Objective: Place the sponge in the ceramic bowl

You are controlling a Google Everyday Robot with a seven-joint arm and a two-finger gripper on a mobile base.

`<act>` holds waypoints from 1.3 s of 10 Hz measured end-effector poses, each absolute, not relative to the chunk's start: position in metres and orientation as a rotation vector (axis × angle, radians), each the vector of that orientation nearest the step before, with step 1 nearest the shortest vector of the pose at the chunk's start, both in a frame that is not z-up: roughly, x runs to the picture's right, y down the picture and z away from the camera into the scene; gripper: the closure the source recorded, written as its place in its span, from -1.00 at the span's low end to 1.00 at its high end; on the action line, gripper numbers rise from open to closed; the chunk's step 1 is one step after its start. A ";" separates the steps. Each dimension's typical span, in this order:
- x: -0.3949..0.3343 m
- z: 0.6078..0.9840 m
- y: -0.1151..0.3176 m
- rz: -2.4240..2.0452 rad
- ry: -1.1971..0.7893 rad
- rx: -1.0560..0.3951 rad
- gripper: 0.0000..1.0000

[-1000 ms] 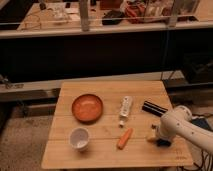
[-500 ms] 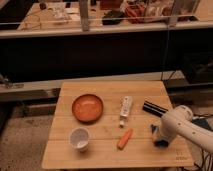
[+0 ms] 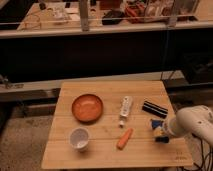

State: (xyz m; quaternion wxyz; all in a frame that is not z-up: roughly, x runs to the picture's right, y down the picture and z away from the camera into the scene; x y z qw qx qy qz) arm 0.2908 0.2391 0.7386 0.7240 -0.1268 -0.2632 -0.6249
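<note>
The sponge [image 3: 156, 125], a small pale yellow block, is over the right side of the wooden table [image 3: 100, 155]. My gripper [image 3: 160, 133] reaches in from the right on a white arm [image 3: 195, 124] and is shut on the sponge, partly covering it. The ceramic bowl [image 3: 87, 107], round, orange-brown and glossy, stands at the table's left centre, well to the left of the gripper, with nothing in it.
A white cup [image 3: 79, 138] stands in front of the bowl. An orange carrot-like piece [image 3: 125, 138] and a white tube [image 3: 126, 107] lie between bowl and sponge. A black bar with white stripes [image 3: 155, 109] lies behind the sponge. A dark counter runs behind the table.
The gripper has shut on the sponge and is lifting it. The other things on the table have not moved.
</note>
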 end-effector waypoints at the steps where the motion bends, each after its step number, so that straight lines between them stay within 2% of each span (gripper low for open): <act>1: 0.283 0.737 0.221 -1.395 -0.583 -0.252 1.00; 4: 0.224 0.745 0.133 -1.496 -0.576 -0.186 1.00; 6: 0.172 0.748 0.090 -1.570 -0.577 -0.151 1.00; 10: 0.073 0.747 0.044 -1.691 -0.647 -0.087 1.00; 13: -0.006 0.749 0.033 -1.776 -0.708 -0.047 1.00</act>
